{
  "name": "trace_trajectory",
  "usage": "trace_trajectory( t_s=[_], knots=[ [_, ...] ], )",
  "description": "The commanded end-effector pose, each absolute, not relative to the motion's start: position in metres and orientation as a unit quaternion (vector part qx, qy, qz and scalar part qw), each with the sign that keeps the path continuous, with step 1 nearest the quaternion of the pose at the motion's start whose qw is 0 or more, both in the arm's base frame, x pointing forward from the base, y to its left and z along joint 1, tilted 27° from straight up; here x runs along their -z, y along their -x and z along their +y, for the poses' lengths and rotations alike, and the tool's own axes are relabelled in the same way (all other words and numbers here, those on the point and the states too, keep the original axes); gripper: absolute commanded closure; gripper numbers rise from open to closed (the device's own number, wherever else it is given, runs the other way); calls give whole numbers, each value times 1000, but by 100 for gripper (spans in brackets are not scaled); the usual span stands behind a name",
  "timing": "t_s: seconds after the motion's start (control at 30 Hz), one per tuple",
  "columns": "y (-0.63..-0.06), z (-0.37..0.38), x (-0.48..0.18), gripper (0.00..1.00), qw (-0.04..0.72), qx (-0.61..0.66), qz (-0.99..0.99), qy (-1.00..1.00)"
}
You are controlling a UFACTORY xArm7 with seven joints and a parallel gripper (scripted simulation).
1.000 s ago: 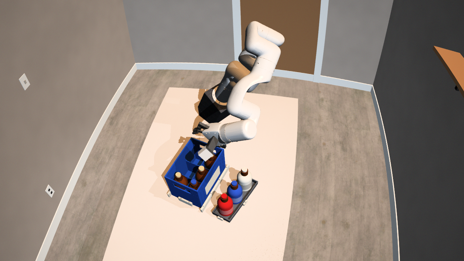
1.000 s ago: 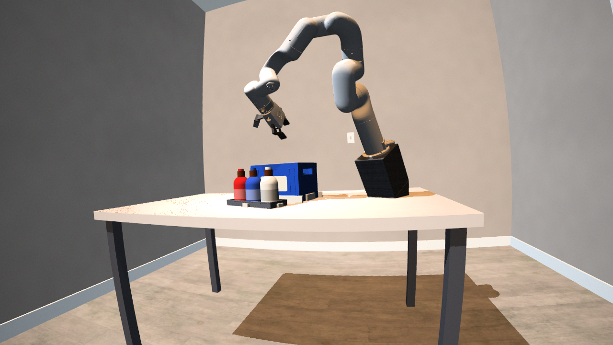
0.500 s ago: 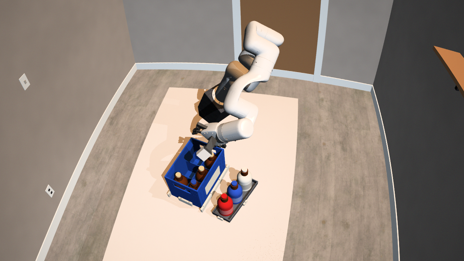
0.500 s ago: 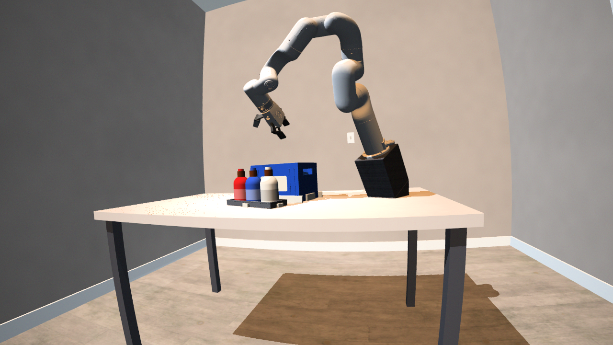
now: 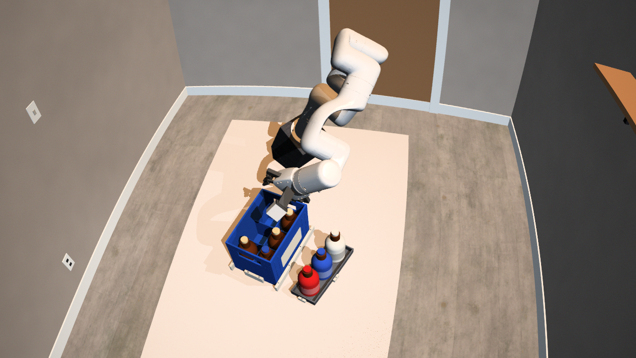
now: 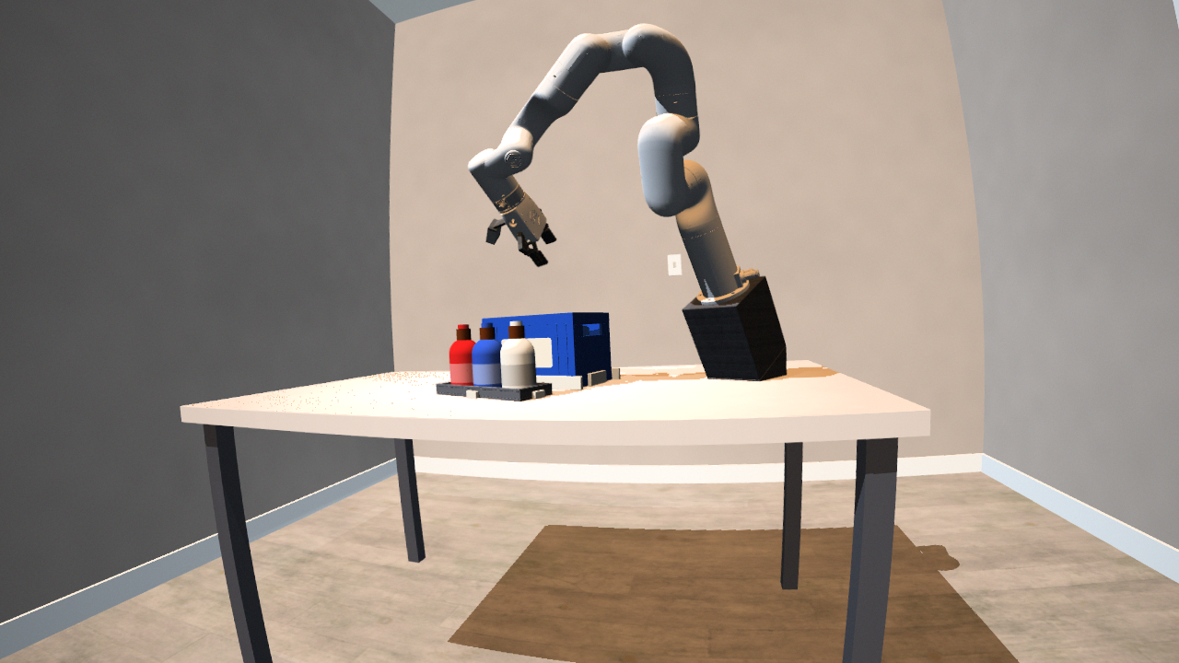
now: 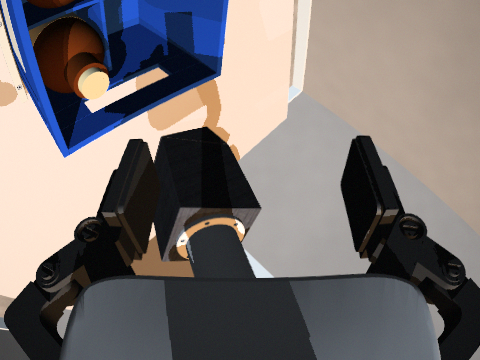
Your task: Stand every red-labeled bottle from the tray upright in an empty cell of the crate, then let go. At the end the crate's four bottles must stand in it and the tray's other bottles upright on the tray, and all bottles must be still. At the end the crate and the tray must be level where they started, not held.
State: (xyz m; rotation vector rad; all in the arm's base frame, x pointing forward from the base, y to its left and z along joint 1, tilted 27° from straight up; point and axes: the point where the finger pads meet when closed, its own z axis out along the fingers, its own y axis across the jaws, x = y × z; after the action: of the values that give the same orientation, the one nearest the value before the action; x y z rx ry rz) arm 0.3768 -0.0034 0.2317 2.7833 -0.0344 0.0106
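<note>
A blue crate (image 5: 269, 235) stands on the table and holds several brown bottles; one of its two cells nearest the arm's base looks empty. Beside it a dark tray (image 5: 322, 271) carries three upright bottles: a red-labeled one (image 5: 308, 280), a blue-labeled one (image 5: 322, 263) and a white-labeled one (image 5: 335, 246). My gripper (image 6: 520, 239) is open and empty, high above the crate's far end. In the wrist view the open fingers frame the arm's black base (image 7: 203, 196), with the crate's corner (image 7: 127, 34) and two brown bottles at the upper left.
The arm's black base (image 5: 288, 146) stands on the table behind the crate. The crate (image 6: 556, 344) and the tray (image 6: 493, 389) sit near the table's left side in the exterior view.
</note>
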Motion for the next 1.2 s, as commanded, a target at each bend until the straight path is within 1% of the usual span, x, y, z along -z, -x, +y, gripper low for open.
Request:
trace_trajectory(
  t_s=[0.0, 0.53, 0.57, 1.1, 1.13, 1.17],
  knots=[
    [-382, -2, -236, 0, 131, 3, -11, -991],
    [-382, -2, -236, 0, 131, 3, -11, -991],
    [-387, -1, -239, 0, 86, 6, -8, -996],
    [-387, -1, -239, 0, 86, 6, -8, -996],
    [-393, 0, -244, 0, 41, 5, -4, -999],
    [-393, 0, -244, 0, 41, 5, -4, -999]
  ],
)
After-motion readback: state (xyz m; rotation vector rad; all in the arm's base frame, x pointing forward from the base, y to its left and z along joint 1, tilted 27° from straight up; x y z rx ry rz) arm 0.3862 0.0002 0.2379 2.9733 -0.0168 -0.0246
